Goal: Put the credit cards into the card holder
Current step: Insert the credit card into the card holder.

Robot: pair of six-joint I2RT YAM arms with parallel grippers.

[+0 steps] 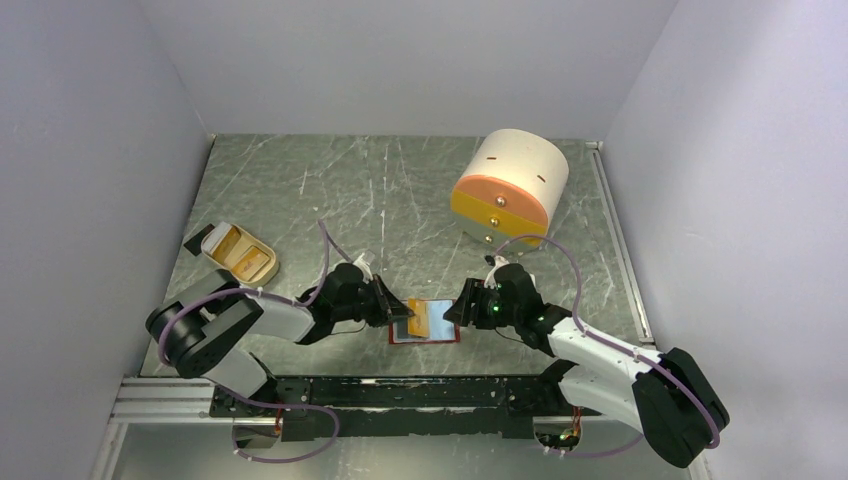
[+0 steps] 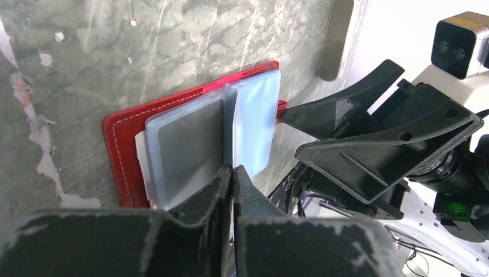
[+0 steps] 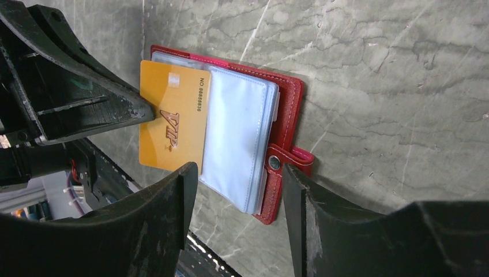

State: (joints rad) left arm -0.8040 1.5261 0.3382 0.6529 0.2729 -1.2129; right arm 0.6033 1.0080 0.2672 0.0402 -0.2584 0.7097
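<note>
Right gripper is hanging spread, empty, over the card holder; at nine o'clock the left gripper is pinching a gold credit card. Left wrist: jaws are clamping shut. Top: holder is lying between grippers. We're judging insertion underway; next needs sliding the card's edge into a pocket.

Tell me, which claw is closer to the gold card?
Left. The left gripper pinches the gold card; the right gripper hangs open beside the red wallet, on its snap side.
</note>
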